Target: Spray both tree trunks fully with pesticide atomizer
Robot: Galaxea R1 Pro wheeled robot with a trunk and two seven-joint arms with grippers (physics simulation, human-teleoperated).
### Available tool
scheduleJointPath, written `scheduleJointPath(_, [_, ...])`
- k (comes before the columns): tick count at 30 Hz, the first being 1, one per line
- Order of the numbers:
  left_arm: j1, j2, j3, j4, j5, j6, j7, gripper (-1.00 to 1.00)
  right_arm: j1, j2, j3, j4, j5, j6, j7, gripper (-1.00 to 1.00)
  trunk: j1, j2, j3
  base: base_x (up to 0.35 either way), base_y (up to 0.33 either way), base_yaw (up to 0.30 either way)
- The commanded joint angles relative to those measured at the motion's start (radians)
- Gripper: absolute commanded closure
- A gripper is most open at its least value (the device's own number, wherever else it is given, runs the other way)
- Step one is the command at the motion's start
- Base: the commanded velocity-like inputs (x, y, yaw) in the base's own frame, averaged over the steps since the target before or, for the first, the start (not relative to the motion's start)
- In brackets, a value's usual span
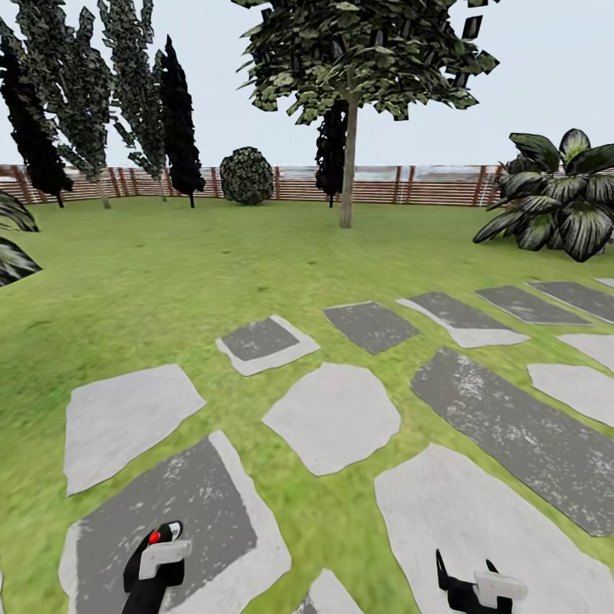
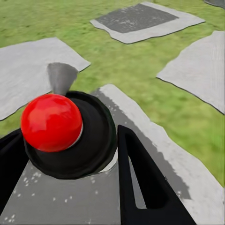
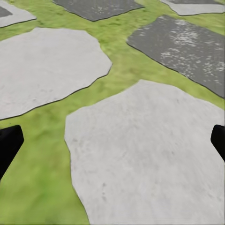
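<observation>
We saw the left gripper (image 1: 162,546) low at the left of the head view, clenched around the pesticide atomizer (image 1: 156,539), whose red knob showed at its top. In the left wrist view the atomizer (image 2: 70,136) sat between the black fingers (image 2: 145,183), its round black body topped by the red ball, held above a dark grey paving slab (image 2: 56,197) edged in pale stone. The right gripper (image 1: 467,570) hung low at the right of the head view, over a pale slab (image 1: 477,512); its fingers (image 3: 9,145) stood wide apart at the two edges of the right wrist view, with nothing between them.

Ahead of us the lawn (image 1: 170,264) ran to a brown slatted fence (image 1: 409,183). One tree (image 1: 348,162) with a bare straight trunk and blocky leaves stood well beyond the paving, far from both grippers. Dark columnar trees (image 1: 179,119) and a round shrub (image 1: 246,176) stood near the fence, and a broad-leaved plant (image 1: 558,200) grew at the right.
</observation>
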Motion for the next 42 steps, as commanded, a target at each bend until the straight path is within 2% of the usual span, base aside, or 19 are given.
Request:
scheduleJointPath(1, [0.000,0.000,0.000,0.000,0.000,0.000,0.000,1.00,0.000,0.000,0.000,0.000,0.000,0.000,0.000,-1.00,0.000,0.000,0.000,0.340,0.000,0.000])
scheduleJointPath(25, [0.000,0.000,0.000,-0.001,0.000,-0.002,0.000,1.00,0.000,0.000,0.000,-0.001,0.000,0.000,-0.001,-1.00,0.000,0.000,0.000,0.340,0.000,-0.001])
scheduleJointPath(36, [0.000,0.000,0.000,-0.001,0.000,-0.001,0.000,1.00,0.000,0.000,0.000,0.000,0.000,0.000,-0.002,-1.00,0.000,0.000,0.000,0.340,0.000,-0.219])
scheduleJointPath(42, [0.000,0.000,0.000,-0.001,0.000,-0.002,0.000,1.00,0.000,0.000,0.000,0.000,0.000,0.000,-0.002,-1.00,0.000,0.000,0.000,0.339,0.000,-0.042])
